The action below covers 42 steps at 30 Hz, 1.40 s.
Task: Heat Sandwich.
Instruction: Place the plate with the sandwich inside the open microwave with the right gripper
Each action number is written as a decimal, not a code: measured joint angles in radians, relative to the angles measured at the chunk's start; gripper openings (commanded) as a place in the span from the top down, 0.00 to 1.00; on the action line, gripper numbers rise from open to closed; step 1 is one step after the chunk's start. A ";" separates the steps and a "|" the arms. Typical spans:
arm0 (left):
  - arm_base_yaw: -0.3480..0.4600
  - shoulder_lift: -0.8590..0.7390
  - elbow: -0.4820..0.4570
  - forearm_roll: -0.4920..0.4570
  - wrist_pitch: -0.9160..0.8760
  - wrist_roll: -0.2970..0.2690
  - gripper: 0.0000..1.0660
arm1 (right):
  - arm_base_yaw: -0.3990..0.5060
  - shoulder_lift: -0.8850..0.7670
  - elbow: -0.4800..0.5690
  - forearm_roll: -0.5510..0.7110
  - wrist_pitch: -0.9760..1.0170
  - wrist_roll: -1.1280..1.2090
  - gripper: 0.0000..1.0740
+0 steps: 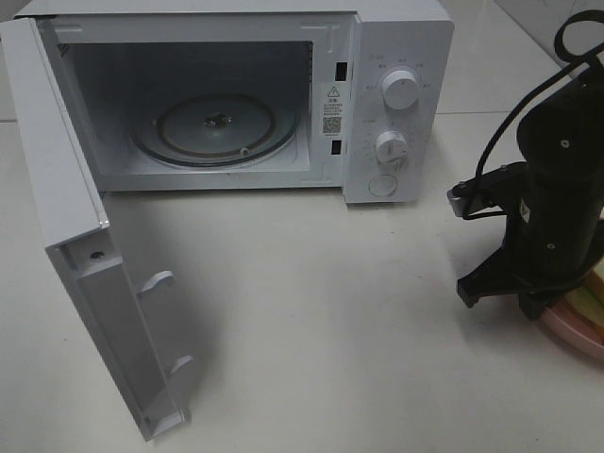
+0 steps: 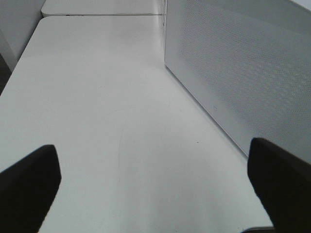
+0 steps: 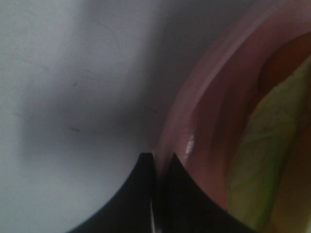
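We've got the microwave (image 1: 396, 57) door (image 1: 57, 189) open, turntable (image 1: 217, 127) bare. The sandwich (image 3: 257, 160) sits on its pink plate (image 3: 194, 121) at the table's (image 1: 311, 311) right edge, our right hand (image 3: 154, 189) pinching the plate rim. Our left hand (image 2: 155, 179) is spread, holding nothing. We judge loading, closing and timing are all left.

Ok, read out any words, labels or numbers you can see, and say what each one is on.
Nothing reads clearly.
Sticker on the microwave door frame: warning triangle and a code square, print too small.
Marks around the upper knob and lower knob: too small to read.
Wrist views: no text.
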 measured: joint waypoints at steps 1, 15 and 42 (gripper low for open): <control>0.000 0.000 0.000 0.000 0.000 0.000 0.06 | 0.001 -0.008 0.000 -0.008 0.007 0.004 1.00; 0.000 0.000 0.000 0.000 0.000 0.000 0.06 | 0.072 -0.097 0.000 -0.061 0.103 0.045 1.00; 0.000 0.000 0.000 0.000 0.000 0.000 0.06 | 0.386 -0.231 0.031 -0.061 0.226 0.045 1.00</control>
